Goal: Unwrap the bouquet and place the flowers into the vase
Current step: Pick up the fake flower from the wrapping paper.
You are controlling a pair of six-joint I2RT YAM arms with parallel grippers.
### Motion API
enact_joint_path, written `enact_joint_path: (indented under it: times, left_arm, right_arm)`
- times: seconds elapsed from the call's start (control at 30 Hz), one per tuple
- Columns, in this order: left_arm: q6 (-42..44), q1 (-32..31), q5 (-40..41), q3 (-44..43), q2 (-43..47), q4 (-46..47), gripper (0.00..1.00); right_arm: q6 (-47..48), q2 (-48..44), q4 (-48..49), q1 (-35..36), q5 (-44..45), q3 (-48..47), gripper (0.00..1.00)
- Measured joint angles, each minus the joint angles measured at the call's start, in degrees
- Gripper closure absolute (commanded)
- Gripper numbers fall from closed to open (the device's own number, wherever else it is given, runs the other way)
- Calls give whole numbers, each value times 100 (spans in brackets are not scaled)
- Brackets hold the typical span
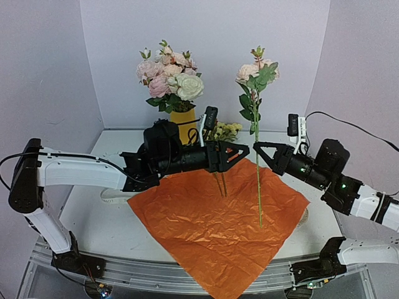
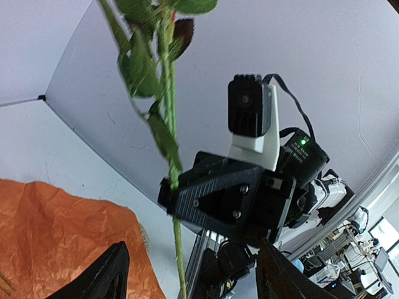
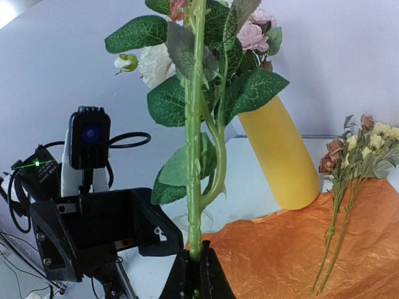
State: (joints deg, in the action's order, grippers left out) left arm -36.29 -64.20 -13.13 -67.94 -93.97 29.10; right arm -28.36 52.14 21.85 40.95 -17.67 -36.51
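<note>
Leafy flower stem (image 1: 258, 187) upright, clamped in right jaws; left jaws apart, just beside it; yellow vase (image 1: 184, 122) beyond them.

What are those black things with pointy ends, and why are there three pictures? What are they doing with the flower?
Those are two robot arms, each ending in a claw. One picture looks down from above; the other two come from small cameras on each wrist. The right claw is shut on a tall flower stem, holding it upright. The left claw is open right beside it. Orange paper lies spread on the table, with small flowers on it. Behind stands a yellow vase with big roses.
</note>
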Motion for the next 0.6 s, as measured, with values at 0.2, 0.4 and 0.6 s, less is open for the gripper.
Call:
enact_joint_path:
  times: [0.2,0.4,0.6]
  left_arm:
    - [50,-37,-22,-813,-452,116,38]
    - [131,-66,-17,-1152,-664,155,44]
    - [199,-74,-15,-1202,-791,151,50]
  right_arm:
    - [-24,-116,-7,31,-79,107,100]
    - [-17,-173,-7,63,-225,107,100]
    - [0,-275,-4,83,-424,109,100]
